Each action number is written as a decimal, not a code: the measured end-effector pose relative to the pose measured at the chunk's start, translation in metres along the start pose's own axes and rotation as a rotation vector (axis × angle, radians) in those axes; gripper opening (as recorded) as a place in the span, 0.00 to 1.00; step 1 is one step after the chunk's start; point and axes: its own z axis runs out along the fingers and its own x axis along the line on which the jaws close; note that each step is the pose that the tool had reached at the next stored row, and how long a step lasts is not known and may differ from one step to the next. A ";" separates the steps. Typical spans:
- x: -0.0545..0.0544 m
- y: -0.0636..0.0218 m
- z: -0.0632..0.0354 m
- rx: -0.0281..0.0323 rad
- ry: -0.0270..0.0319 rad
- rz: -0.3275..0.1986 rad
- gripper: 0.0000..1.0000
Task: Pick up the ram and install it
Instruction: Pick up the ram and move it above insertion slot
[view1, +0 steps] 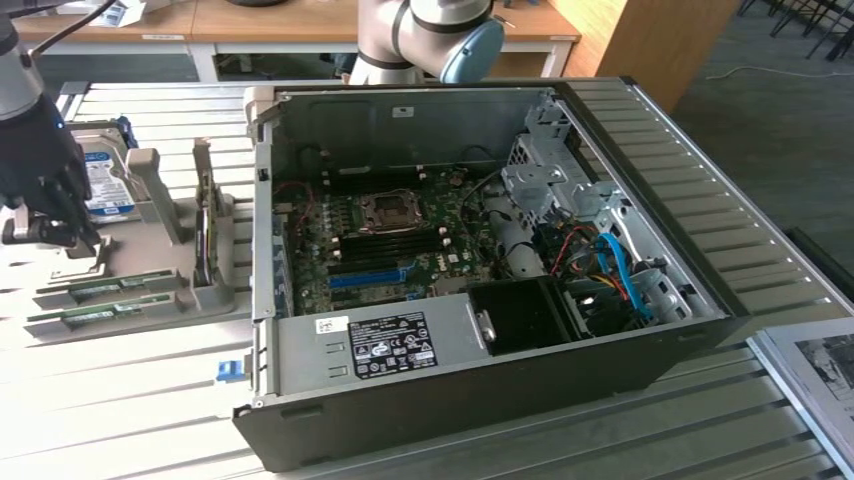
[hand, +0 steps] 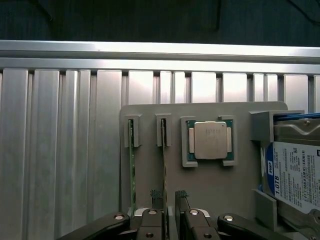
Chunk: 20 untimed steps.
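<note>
Two ram sticks stand on edge in slots of a grey holder (hand: 210, 190): one ram (hand: 163, 165) and a second ram (hand: 132, 165) beside it. My gripper (hand: 169, 196) hangs just above the holder, open, with its fingertips (hand: 181, 194) on either side of the first stick's near end and not touching it. In the exterior view the gripper (view1: 54, 225) is at the far left, over the holder (view1: 200, 290), with the green ram sticks (view1: 104, 287) in front of it. The open computer case (view1: 641, 330) shows its motherboard (view1: 387, 240) with black memory slots.
A square silver CPU chip (hand: 210, 140) lies in a pocket of the holder. A hard drive (hand: 295, 172) with a blue-white label stands at its edge, also in the exterior view (view1: 110, 180). The case has high metal walls and a drive cage (view1: 561, 180). The ribbed metal table (hand: 60, 150) surrounds everything.
</note>
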 end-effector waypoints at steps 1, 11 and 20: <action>0.000 -0.0001 0.0010 0.0001 0.0002 0.000 0.24; 0.000 -0.0005 0.0106 0.0001 0.0017 0.000 0.24; 0.000 -0.0007 0.0153 0.0001 0.0020 0.000 0.24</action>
